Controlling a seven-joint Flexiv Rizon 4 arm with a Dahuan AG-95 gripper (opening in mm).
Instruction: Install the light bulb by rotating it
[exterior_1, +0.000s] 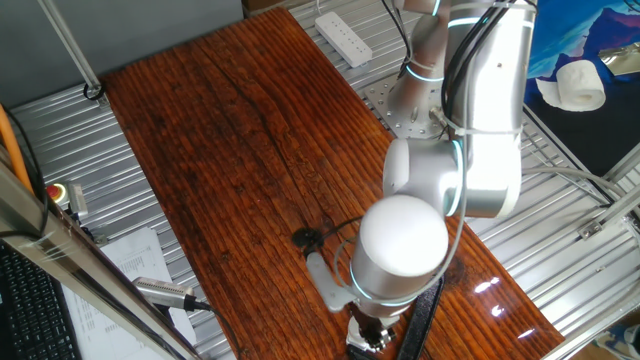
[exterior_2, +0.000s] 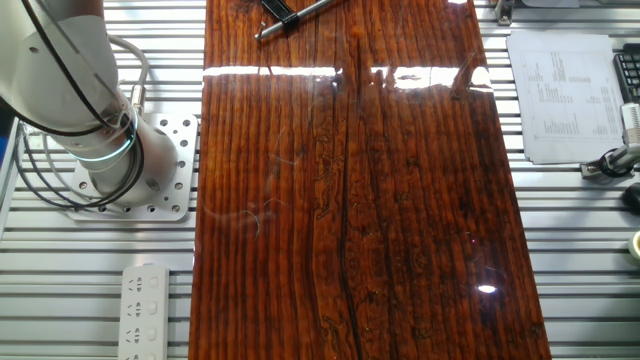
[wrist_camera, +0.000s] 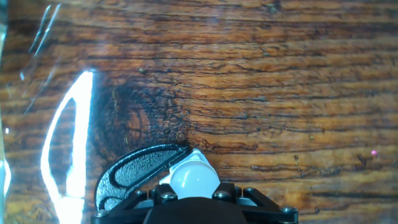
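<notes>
Hidden or unclear. In one fixed view we see the gripper (exterior_1: 368, 335) only as a dark cluster at the bottom edge, cut off by the frame and overhung by the arm's large white joint cap (exterior_1: 403, 236); we cannot make out its fingers there. The other fixed view shows the arm's base (exterior_2: 110, 160) and mounting plate (exterior_2: 170, 165) but no gripper at all. In the hand view the gripper (wrist_camera: 194, 208) shows as a black body with bolts along the bottom edge, and its fingertips are out of frame. We cannot tell whether the claw is open or closed.

Task item. The light bulb (wrist_camera: 194, 176) appears most clearly in the hand view: a small smooth white dome, glossy, low in the frame just above the gripper body. Its lower part is hidden behind that body, so we see no screw base. Just to its left, touching or overlapping it, lies a black curved textured piece (wrist_camera: 140, 175); we cannot tell which is in front.

Surroundings. A dark red-brown wooden table top (exterior_2: 350, 200) with strong grain and bright glare streaks. A white power strip (exterior_2: 142, 310) lies beside the base. A printed sheet (exterior_2: 560, 95) rests on the metal frame. A pale grey handle-shaped part (exterior_1: 325, 280) sits near the gripper.
</notes>
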